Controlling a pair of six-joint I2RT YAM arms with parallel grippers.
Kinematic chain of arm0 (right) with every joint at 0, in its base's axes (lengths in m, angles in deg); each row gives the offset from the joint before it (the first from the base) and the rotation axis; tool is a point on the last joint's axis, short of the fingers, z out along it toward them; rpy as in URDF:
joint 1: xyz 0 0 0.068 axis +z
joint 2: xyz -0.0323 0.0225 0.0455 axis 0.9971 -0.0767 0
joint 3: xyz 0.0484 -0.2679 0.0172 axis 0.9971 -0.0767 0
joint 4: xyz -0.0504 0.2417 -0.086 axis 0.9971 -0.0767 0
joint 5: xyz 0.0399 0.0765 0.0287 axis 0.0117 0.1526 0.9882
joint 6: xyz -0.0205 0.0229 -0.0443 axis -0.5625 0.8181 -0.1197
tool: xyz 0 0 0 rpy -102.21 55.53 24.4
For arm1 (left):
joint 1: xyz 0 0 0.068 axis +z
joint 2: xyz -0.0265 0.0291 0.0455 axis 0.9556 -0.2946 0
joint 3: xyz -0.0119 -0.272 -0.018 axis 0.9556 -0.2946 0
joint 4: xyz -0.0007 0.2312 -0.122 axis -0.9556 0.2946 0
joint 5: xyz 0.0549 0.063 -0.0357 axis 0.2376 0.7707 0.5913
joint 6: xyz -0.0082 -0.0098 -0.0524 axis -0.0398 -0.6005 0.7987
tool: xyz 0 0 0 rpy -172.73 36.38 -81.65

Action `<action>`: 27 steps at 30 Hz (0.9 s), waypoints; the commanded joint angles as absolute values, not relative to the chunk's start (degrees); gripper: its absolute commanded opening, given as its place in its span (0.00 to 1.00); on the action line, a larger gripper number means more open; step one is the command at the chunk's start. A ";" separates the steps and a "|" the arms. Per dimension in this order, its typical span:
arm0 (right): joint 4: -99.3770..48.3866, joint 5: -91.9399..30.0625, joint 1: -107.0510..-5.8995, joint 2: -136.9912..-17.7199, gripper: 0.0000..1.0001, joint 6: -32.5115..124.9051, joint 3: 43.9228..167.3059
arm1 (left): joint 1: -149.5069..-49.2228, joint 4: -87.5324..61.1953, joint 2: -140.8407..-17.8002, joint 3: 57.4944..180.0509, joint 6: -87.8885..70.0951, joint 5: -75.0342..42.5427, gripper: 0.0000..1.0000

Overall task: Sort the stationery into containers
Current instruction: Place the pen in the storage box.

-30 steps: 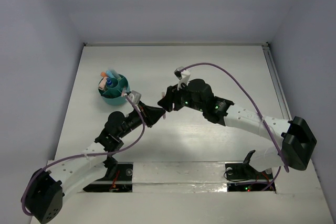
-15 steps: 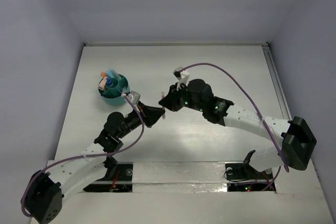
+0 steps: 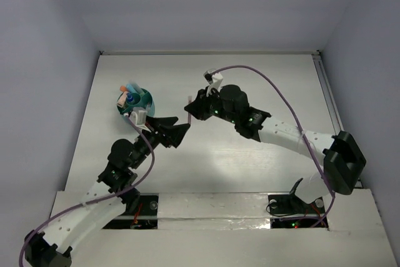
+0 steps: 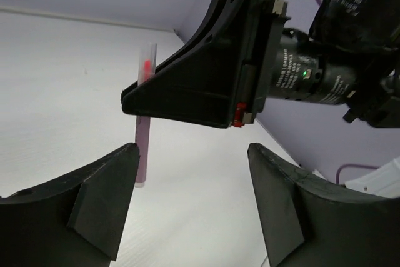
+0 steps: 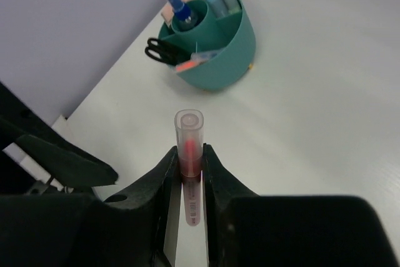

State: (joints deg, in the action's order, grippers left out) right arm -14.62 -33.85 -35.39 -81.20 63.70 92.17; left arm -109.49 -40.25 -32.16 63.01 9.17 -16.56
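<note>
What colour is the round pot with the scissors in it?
Teal. The pot shows best in the right wrist view.

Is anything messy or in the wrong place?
Nothing looks spilled or broken. Only the pink pen is outside the teal pot. The right hand is pinching it, off to one side of the pot.

We've got the slim pink plastic pen (image 5: 189, 124) in the right gripper (image 5: 189, 153), right of the round teal plastic pot (image 5: 226, 54). The left gripper (image 3: 177, 125) sits between them, nearer us.
</note>
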 commanded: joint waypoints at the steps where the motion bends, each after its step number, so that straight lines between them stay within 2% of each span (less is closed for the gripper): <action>1: -6.71 -33.75 -37.08 -83.36 0.00 62.15 97.82 | -109.16 -31.23 -27.66 67.87 9.92 -10.37 0.70; 7: 3.83 -29.01 -37.61 -96.16 0.00 61.17 105.01 | -109.16 -16.02 -19.49 74.80 13.27 -4.38 0.72; 14: 14.91 -23.21 -37.61 -113.40 0.00 65.84 117.40 | -109.16 -4.41 -15.43 86.06 6.34 2.29 0.76; 21: 13.77 -22.59 -37.61 -122.21 0.00 64.87 127.70 | -109.16 -1.22 -15.08 87.30 2.29 5.82 0.77; 27: 13.95 -23.37 -37.61 -124.42 0.00 65.05 129.91 | -109.16 -2.19 -15.69 87.21 0.71 4.14 0.77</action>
State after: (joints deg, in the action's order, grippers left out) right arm 8.97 -23.64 -37.53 -124.48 65.12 126.31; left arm -109.46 -1.13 -15.40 86.74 2.88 4.27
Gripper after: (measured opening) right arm 0.212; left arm 0.775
